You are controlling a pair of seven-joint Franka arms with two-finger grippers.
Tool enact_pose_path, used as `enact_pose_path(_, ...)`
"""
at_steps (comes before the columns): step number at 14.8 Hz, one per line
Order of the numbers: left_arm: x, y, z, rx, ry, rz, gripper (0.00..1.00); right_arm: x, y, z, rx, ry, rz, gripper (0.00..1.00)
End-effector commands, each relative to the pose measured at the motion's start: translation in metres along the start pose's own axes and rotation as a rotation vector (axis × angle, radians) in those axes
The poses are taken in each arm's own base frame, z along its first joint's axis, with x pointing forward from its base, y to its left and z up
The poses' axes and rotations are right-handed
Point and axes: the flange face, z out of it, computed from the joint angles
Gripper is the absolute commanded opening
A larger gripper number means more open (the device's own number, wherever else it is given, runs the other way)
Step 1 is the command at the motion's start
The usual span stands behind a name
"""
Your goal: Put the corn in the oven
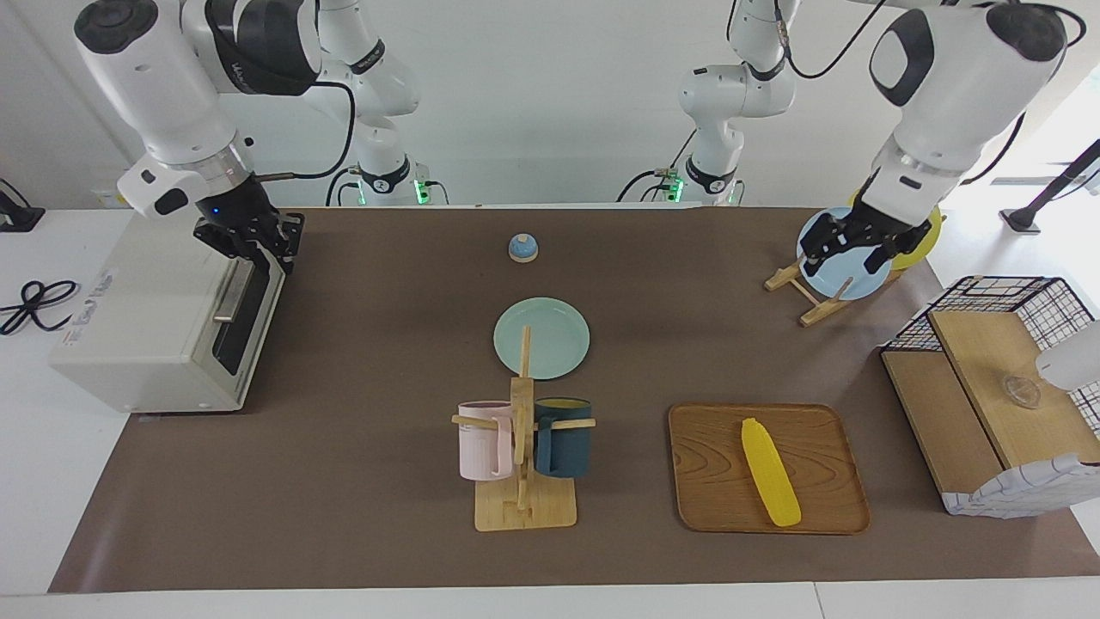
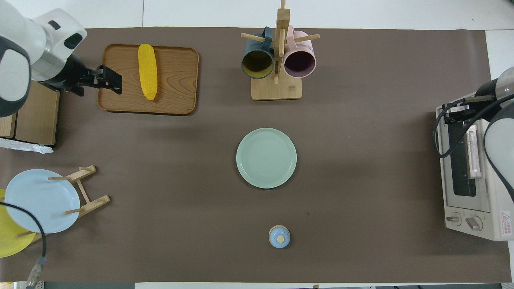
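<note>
Everything placed off the plate [image 1: 541,337] at mid-table.
Bell [image 1: 522,248] nearer the robots, mug rack [image 1: 523,456] farther; corn [image 1: 770,472] lies on the tray [image 1: 713,481] toward the left arm's end, the oven [image 1: 163,314] sits at the right arm's end.

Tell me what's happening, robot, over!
Right gripper shut at oven handle. Left gripper open, in the air. Corn on tray. Oven door closed.

I saw a bright yellow, ribbed corn [image 1: 770,473] on a brown wood-grain tray [image 1: 713,481]. The oven [image 1: 150,322] was off-white with a dark glass door. A mint-green plate [image 1: 554,331] lay on the dull brown table mat [image 1: 361,481]. On the pale wooden mug rack [image 1: 522,481] hung a pink mug [image 1: 483,440] and a navy mug [image 1: 564,438].
</note>
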Motion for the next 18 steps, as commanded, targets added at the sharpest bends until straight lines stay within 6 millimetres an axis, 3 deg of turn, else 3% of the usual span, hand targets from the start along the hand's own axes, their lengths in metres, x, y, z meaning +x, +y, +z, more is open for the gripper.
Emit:
enact_pose_path(1, 0.052, 0.012, 0.055, -0.03, 0.022, 0.029, 1.0, -0.006, 0.042, 0.016, -0.011, -0.019, -0.046, 0.0)
enact_pose_path(2, 0.065, 0.014, 0.083, -0.036, 0.044, 0.031, 1.0, -0.011, 0.061, 0.026, -0.007, -0.031, -0.064, 0.0)
enact_pose_path(4, 0.085, 0.01, 0.112, -0.041, 0.068, 0.028, 1.0, -0.016, 0.067, 0.045, -0.004, -0.044, -0.071, 0.0)
enact_pose_path(7, 0.099, 0.005, 0.114, -0.043, 0.138, 0.061, 1.0, -0.024, 0.08, 0.061, -0.001, -0.046, -0.05, 0.0)
enact_pose_path(11, 0.111, 0.004, 0.158, -0.024, 0.168, 0.072, 1.0, -0.035, 0.097, 0.092, 0.002, -0.047, -0.049, 0.0)
enact_pose_path(16, 0.112, 0.004, 0.172, -0.004, 0.172, 0.109, 1.0, -0.038, 0.097, 0.094, 0.003, -0.053, -0.048, 0.0)
enact_pose_path(17, 0.111, 0.006, 0.173, -0.004, 0.169, 0.112, 0.74, -0.037, 0.096, 0.094, 0.003, -0.05, -0.046, 0.0)
enact_pose_path(18, 0.111, 0.008, 0.172, -0.003, 0.169, 0.114, 0.37, -0.036, 0.09, 0.093, 0.005, -0.047, -0.046, 0.0)
